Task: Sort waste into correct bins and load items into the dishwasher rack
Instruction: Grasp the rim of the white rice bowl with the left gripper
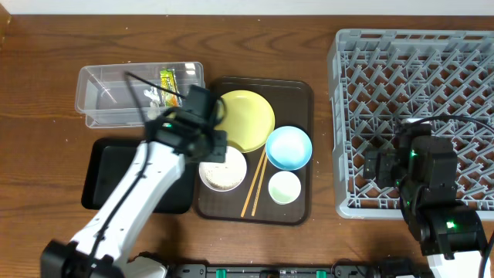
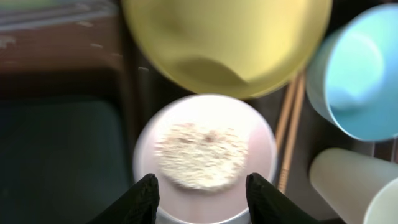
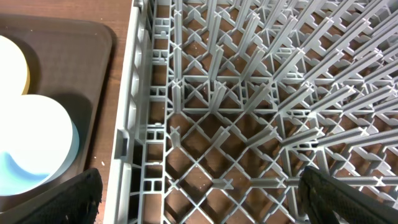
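**Overhead:** The dishwasher rack (image 1: 417, 85) is seen at the right of the table (image 1: 46, 46), with no dish in it.
- All 5 items are on the brown serving tray (image 1: 297, 100): yellow plate (image 1: 247, 116), light blue bowl (image 1: 289, 147), white bowl (image 1: 224, 170), small white cup (image 1: 284, 188) and chopsticks (image 1: 254, 185).
- The snack wrapper (image 1: 168, 79) and white scraps (image 1: 154, 99) are lying in the clear tub (image 1: 104, 93), so that waste is judged sorted.
- Nothing is made out in the black tray (image 1: 104, 162) where it is not covered.
- The left arm (image 1: 139, 185) is held over the white bowl. The right arm (image 1: 432, 166) is held over the rack's near left part.

**Left wrist:** The view is blurred.
- The rice (image 2: 199, 155) is seen piled in the white bowl, just below the left fingers (image 2: 144, 196).
- These are parted partway, with nothing clasped between them.
- Contact with the rim cannot be told.
- The rice is judged to be the 1 waste not yet binned, and the step in hand.

**Right wrist:** The right fingers (image 3: 81, 199) are spread wide and empty above the bare rack grid.
- The light blue bowl is seen on the serving tray just outside the rack wall.
- Loading is judged not begun, with all 5 items left to be moved.
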`<control>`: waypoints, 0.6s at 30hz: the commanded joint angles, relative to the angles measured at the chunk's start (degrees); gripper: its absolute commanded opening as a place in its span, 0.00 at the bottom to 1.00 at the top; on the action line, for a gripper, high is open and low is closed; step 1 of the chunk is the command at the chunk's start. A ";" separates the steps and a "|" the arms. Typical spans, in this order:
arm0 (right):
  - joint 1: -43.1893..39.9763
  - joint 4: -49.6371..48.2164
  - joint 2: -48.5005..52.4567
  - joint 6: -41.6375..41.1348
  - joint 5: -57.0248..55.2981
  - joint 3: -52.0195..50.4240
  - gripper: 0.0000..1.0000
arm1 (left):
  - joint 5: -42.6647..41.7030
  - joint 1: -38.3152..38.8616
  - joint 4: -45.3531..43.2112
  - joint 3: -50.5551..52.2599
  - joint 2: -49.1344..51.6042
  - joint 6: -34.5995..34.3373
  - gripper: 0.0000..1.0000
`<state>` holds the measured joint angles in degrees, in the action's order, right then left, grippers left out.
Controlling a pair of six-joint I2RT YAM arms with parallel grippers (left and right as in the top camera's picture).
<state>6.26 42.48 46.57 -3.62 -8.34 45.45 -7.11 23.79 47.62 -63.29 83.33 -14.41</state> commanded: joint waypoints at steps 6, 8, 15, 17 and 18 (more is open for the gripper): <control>-0.83 0.20 -0.07 0.48 0.28 1.31 0.99 | -0.39 6.80 -1.68 0.07 8.33 -9.22 0.48; -0.83 0.20 -0.07 0.48 0.26 1.31 0.99 | -0.39 7.78 -2.29 0.07 9.97 -9.92 0.49; -0.83 0.20 -0.07 0.48 0.28 1.31 0.99 | -0.37 10.27 -4.28 0.07 14.75 -9.92 0.48; -0.83 0.22 -0.07 0.48 0.28 1.31 0.99 | -0.37 10.71 -4.48 0.07 15.93 -9.92 0.48; -0.83 0.20 -0.07 0.48 0.28 1.31 0.99 | -0.37 10.88 -4.48 0.07 16.41 -9.94 0.48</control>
<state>6.26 42.59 46.57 -3.62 -8.36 45.47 -7.38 34.15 43.11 -63.29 98.35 -23.64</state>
